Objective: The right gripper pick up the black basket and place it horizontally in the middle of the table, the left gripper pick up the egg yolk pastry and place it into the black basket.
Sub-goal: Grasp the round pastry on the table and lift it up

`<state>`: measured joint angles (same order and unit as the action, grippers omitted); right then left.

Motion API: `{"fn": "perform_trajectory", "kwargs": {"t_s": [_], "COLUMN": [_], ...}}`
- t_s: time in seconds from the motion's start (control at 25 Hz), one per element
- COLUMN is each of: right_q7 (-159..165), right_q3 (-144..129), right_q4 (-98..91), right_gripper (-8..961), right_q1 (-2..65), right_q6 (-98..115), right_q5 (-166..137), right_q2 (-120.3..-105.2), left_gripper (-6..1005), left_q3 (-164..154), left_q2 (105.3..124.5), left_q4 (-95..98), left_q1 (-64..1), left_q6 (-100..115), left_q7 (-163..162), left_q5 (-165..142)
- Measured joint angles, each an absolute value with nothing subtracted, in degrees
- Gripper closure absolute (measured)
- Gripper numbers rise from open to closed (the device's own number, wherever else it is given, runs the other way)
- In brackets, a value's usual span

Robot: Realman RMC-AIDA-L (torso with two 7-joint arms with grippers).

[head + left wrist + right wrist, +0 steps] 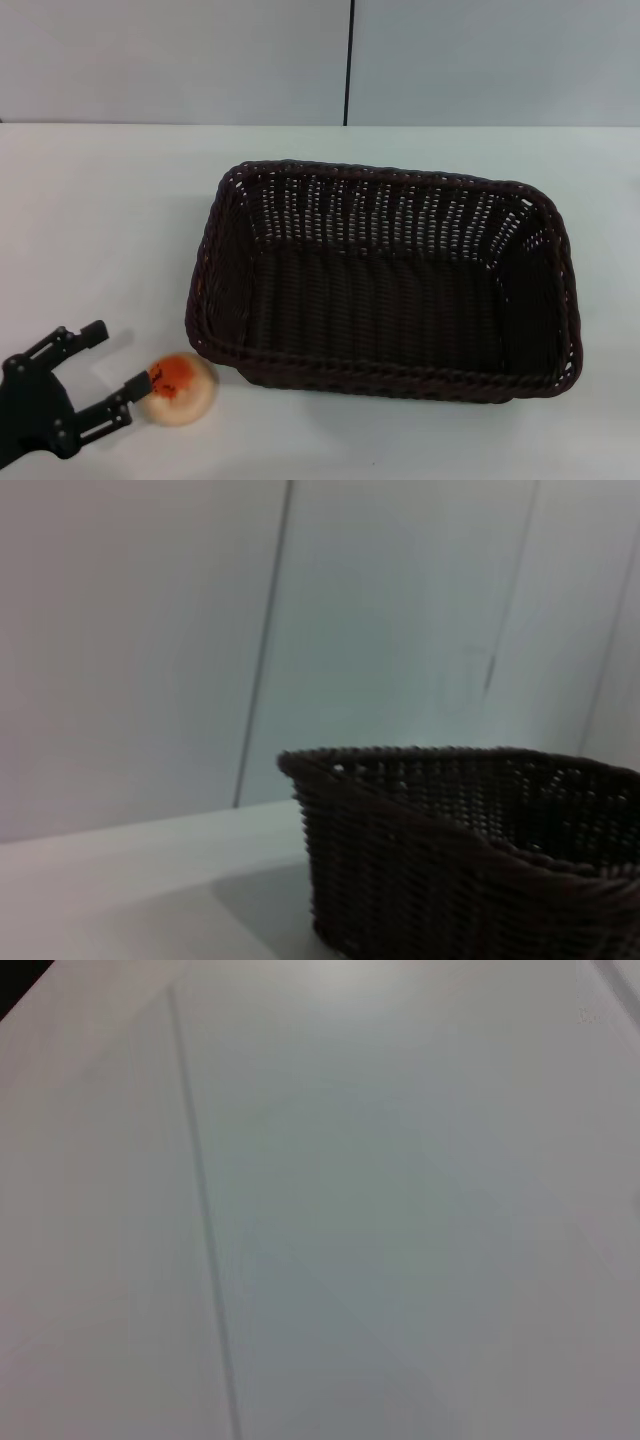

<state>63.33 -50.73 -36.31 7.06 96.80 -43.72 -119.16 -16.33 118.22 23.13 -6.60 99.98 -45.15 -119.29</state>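
The black basket (385, 280) lies lengthwise across the middle of the white table (100, 220), empty inside. It also shows in the left wrist view (470, 850). The egg yolk pastry (178, 388) rests on the table just outside the basket's near left corner. My left gripper (118, 361) is open at the near left, its nearer fingertip above the pastry's left edge and the other finger farther back and apart from it. My right gripper is out of view; the right wrist view shows only a pale wall.
A grey wall with a dark vertical seam (349, 60) stands behind the table's far edge. Bare tabletop lies left of the basket and along the far side.
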Motion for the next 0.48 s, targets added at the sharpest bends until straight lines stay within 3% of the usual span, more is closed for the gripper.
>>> {"fn": "perform_trajectory", "kwargs": {"t_s": [0.48], "right_q7": [61.4], "right_q3": [-48.5], "right_q4": [-30.1], "right_gripper": [121], "right_q1": [7.2], "right_q6": [99.2], "right_q5": [-43.3], "right_q2": [-119.10], "left_gripper": [164], "left_q3": [-24.9], "left_q2": [118.48], "left_q4": [20.8], "left_q1": [-7.5], "left_q6": [94.1], "left_q7": [-45.8], "left_q5": [-119.3]}}
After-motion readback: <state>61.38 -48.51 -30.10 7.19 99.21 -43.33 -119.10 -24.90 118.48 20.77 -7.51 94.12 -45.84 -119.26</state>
